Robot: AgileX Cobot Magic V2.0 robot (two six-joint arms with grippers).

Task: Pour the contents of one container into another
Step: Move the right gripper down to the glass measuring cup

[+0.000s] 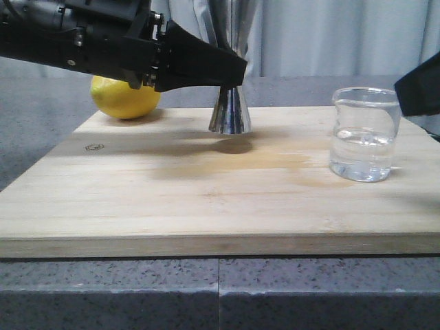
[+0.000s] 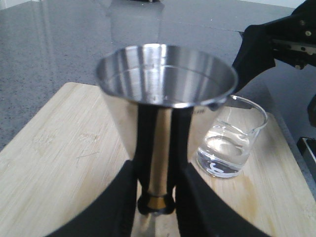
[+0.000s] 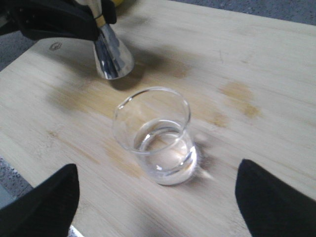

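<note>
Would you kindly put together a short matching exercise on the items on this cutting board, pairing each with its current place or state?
Things:
1. steel jigger
2. glass beaker
3. lemon
4. right gripper

States:
A. open, fingers just short of the beaker
B. at the board's far left corner
C. clamped at its waist by the left gripper
D. standing free, partly filled with clear liquid

Pairs: 1-C, 2-D, 3-B, 4-A

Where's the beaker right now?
The beaker stands on the board's right side in the front view, in front of the open right tool's fingers, untouched.
</note>
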